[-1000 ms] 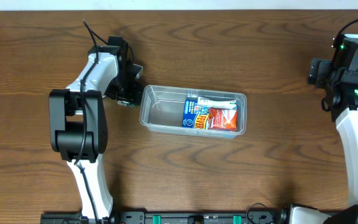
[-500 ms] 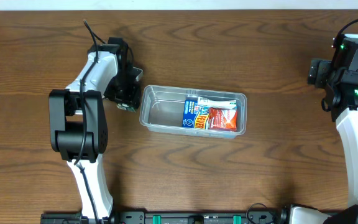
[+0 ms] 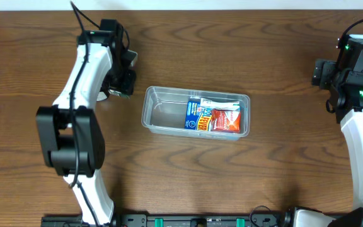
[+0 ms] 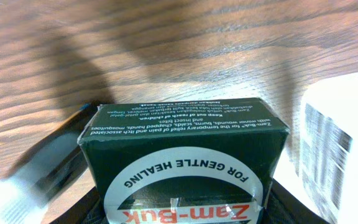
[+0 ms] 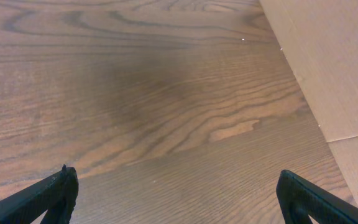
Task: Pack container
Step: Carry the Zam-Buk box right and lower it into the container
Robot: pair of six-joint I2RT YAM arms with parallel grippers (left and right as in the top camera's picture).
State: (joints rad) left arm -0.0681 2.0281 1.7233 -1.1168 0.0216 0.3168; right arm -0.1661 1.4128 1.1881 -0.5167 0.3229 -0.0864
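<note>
The container (image 3: 197, 113), a clear shallow plastic tray, is pictured lying lengthwise near the middle of the wooden table (image 3: 188, 176), between the two arms. In its right half a blue snack packet (image 3: 198, 115) is laid against a red packet (image 3: 226, 120), and a pale packet (image 3: 222, 102) is tucked along the container's far wall.

Just off the container's far left corner, and apart from it, the left gripper (image 3: 123, 81) is held above the table. Its fingers are clamped on a dark green Zam-Buk box (image 4: 185, 155), whose printed lid is turned towards the wrist camera. In the left wrist view a white box (image 4: 344, 143) with dark printed lines is shown just right of the Zam-Buk box. A dark, blurred object (image 4: 48, 165) on the other side cannot be identified.

Well to the right of the container, the right gripper (image 5: 179, 193) is held over bare wood with its fingers spread wide apart. A tan cardboard surface (image 5: 334, 68) is seen along the right edge of the right wrist view.
</note>
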